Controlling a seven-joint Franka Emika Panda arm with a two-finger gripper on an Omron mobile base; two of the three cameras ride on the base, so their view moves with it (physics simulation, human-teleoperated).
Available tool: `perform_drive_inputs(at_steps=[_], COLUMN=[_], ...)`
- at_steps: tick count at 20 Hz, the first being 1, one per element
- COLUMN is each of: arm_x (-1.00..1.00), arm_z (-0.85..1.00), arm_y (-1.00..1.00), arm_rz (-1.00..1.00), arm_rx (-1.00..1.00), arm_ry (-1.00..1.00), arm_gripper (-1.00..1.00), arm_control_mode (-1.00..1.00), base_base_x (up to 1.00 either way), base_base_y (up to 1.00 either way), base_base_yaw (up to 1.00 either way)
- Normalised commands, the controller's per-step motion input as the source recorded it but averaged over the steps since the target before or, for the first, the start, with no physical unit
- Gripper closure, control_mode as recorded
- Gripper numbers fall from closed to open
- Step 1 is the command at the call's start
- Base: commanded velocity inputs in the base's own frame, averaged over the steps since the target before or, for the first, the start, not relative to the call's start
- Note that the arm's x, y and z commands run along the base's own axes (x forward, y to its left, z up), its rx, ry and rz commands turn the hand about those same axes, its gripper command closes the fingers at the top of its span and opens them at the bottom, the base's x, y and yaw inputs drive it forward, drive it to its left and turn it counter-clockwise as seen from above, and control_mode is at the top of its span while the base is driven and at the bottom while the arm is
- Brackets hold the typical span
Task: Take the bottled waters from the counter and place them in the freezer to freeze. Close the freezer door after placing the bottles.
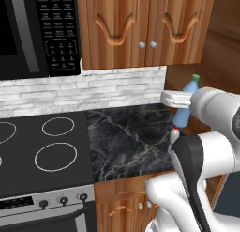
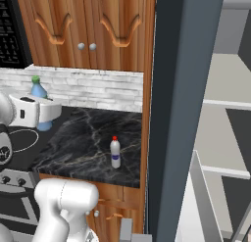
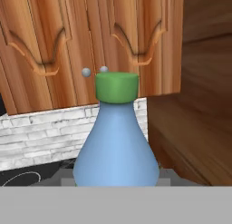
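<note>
You've got the gripper point(image 2: 46, 111) at the green-capped bottle point(image 3: 116, 141), apparently lifted upright off the counter point(image 1: 126, 137) for the freezer point(image 2: 220, 138), though I can't tell if it's clamped; red-capped bottle point(image 2: 114, 153) waits on the counter.

Kitchen: stovetop point(image 1: 42, 146), microwave point(image 1: 37, 31), wooden cabinets point(image 1: 140, 27), marble counter point(image 1: 131, 137).

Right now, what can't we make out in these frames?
- Gripper: jaw state, hidden by the green-capped blue bottle in hand view and by the white arm in base views.
- Small red-capped whitish bottle: label too small to read.
- Dark blue-grey freezer: cut by right base view's edge.
</note>
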Motion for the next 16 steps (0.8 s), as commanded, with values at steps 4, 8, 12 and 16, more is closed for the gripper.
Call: perform_drive_inputs(at_steps=[4, 8, 12, 16], arm_x=[0.00, 0.00, -0.17, -0.43], arm_z=[-0.07, 0.00, 0.00, -0.10], arm_y=[-0.34, -0.27, -0.04, 0.00], arm_rz=[0.16, 0.21, 0.10, -0.01], arm_rx=[-0.01, -0.11, -0.07, -0.09], arm_ry=[-0.02, -0.09, 0.00, -0.05], arm_gripper=[1.00, 1.00, 1.00, 1.00], arm_control_mode=[-1.00, -1.00, -1.00, -1.00], base_base_x=[0.00, 0.00, 0.00, 0.00], base_base_y=[0.00, 0.00, 0.00, 0.00], base_base_yaw=[0.00, 0.00, 0.00, 0.00])
